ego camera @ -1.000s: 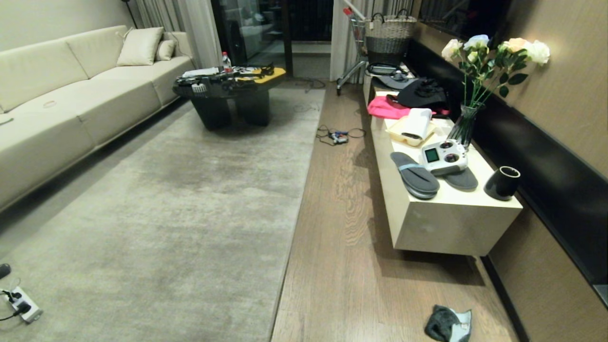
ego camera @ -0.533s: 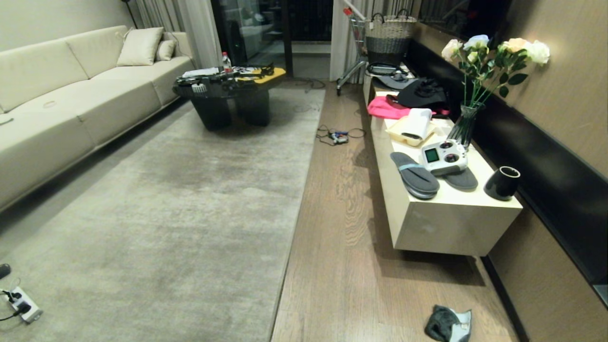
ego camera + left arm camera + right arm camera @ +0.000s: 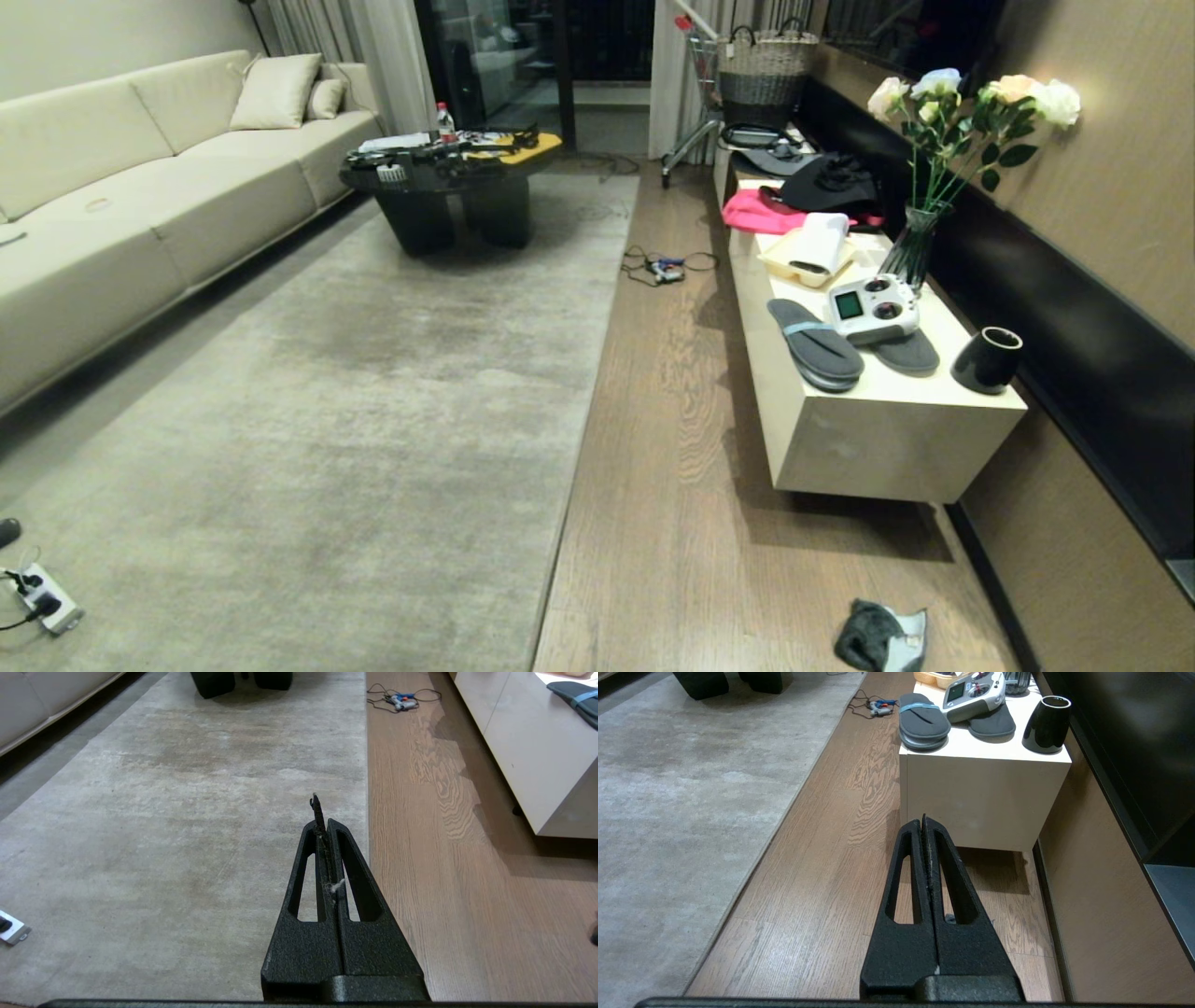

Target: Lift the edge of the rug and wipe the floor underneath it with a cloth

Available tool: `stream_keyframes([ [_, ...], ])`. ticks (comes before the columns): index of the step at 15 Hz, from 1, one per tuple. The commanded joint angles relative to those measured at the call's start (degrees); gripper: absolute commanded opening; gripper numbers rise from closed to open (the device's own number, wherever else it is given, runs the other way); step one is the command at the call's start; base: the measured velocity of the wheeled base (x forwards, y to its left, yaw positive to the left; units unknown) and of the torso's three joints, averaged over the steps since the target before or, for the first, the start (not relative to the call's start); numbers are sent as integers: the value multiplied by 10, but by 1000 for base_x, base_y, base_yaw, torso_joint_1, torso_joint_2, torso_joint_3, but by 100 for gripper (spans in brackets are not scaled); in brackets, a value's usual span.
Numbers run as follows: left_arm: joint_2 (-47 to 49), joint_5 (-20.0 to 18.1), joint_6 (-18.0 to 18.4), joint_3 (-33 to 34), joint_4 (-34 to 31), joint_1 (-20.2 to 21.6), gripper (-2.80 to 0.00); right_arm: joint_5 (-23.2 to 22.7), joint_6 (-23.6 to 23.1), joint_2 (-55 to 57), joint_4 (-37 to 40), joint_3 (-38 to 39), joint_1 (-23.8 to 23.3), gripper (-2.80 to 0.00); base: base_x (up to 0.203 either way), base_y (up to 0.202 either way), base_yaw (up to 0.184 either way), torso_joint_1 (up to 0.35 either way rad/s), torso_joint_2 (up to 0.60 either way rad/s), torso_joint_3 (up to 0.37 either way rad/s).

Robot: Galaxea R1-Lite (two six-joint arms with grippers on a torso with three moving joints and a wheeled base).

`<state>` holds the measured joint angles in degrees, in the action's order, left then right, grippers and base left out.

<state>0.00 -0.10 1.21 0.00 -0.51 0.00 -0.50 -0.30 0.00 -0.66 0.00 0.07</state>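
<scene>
The very large pale grey-beige mottled rug (image 3: 327, 401) lies flat, and I place everything else from it. Along its right side runs the floor of light-brown wooden planks with dark wavy grain (image 3: 681, 523), and the rug's straight thin-hemmed edge (image 3: 581, 429) rests flat on those planks. Across the plank strip from the rug stands a long cream low cabinet (image 3: 878, 439) carrying grey slippers (image 3: 814, 343), a white handheld controller (image 3: 873, 308) and a black cup (image 3: 987, 359). At the rug's far end sits a dark round coffee table (image 3: 448, 187); off its left side, a cream sofa (image 3: 121, 187). The small dark grey-green soft cloth (image 3: 868, 635) lies crumpled on the planks, well apart from the rug's edge, near the cabinet's near end. My left gripper (image 3: 322, 816) hangs above the rug just inside that edge, fingers clenched together on nothing. My right gripper (image 3: 923, 823) hangs over the planks, between the rug and the cabinet, fingers likewise pressed together, empty.
</scene>
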Motion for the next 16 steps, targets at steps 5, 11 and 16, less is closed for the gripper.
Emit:
stream_keyframes([
  [5,1,0,0,0,0,0,-280,0,0,1,0,0,0,-280,0,0,0,0,0,0],
  [11,1,0,0,0,0,0,-280,0,1,1,0,0,0,-280,0,0,0,0,0,0],
  [16,1,0,0,0,0,0,-280,1,1,1,0,0,0,-280,0,0,0,0,0,0],
])
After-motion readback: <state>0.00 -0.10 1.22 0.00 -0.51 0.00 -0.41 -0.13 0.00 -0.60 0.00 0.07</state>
